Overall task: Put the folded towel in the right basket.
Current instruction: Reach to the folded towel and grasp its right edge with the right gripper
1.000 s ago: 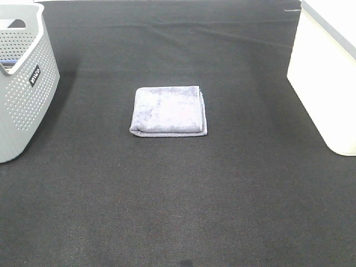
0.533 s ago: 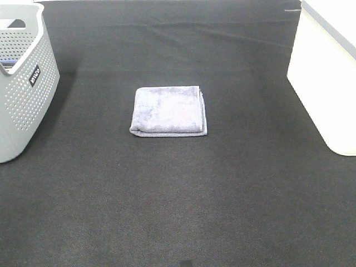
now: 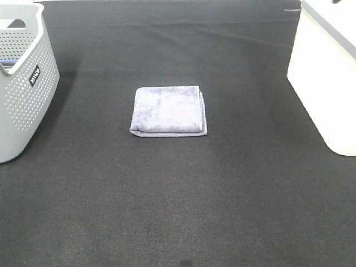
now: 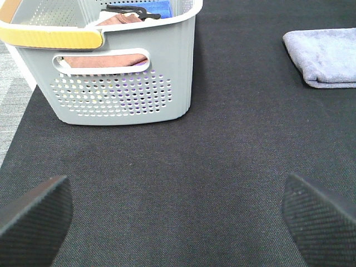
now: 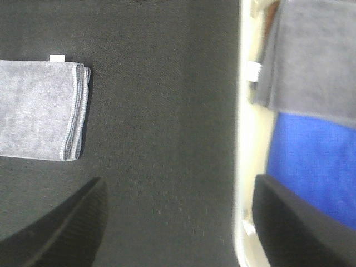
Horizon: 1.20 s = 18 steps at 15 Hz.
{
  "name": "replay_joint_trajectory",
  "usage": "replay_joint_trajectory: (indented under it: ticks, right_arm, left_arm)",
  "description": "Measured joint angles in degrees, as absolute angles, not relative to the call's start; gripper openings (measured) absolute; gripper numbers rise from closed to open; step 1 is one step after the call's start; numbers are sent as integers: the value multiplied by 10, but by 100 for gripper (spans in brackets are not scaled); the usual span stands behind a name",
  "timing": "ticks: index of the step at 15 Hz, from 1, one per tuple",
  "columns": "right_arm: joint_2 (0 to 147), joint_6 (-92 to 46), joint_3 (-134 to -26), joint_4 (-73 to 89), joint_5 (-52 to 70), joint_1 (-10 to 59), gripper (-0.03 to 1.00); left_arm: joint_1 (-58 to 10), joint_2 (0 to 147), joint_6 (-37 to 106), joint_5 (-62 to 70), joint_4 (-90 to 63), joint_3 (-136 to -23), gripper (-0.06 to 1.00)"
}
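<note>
Exterior high view: folded lavender-grey terry towel (image 3: 168, 110) lies flat mid black fabric mat (image 3: 167, 194), well apart from white plastic right basket (image 3: 325, 78), which the frame edge cuts off. Left gripper (image 4: 178, 217) has jaws spread wide, right gripper part open, both empty, only tips visible. Basket contents blurred in right wrist view.

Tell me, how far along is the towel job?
Nothing looks done yet: the folded towel lies on the black mat, outside the right basket. In hand: nothing; the left gripper and right gripper are both open and empty. Left to do: grasp the towel, carry it over, drop it in.
</note>
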<state>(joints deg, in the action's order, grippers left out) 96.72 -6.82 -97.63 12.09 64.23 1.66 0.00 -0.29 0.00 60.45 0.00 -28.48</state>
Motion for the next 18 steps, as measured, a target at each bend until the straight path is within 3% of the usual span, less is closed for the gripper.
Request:
replay_joint_trajectory:
  ticks: [5,9,14,18]
  right_arm:
    - [1048,-63,-1023,101,644,140,69]
    - [1091,-60,-1028,121,644,178,69]
    - [1192,-60,-1030,202,636,187,69]
    - [1283,-63,-1116,262,674,187,71]
  left_arm:
    - [0,-3,0,604,0,-285,97]
    - [0,-3,0,604,0,-285,97]
    - [0,-3,0,604,0,-285,97]
    - [0,-3,0,604,0,-285,97]
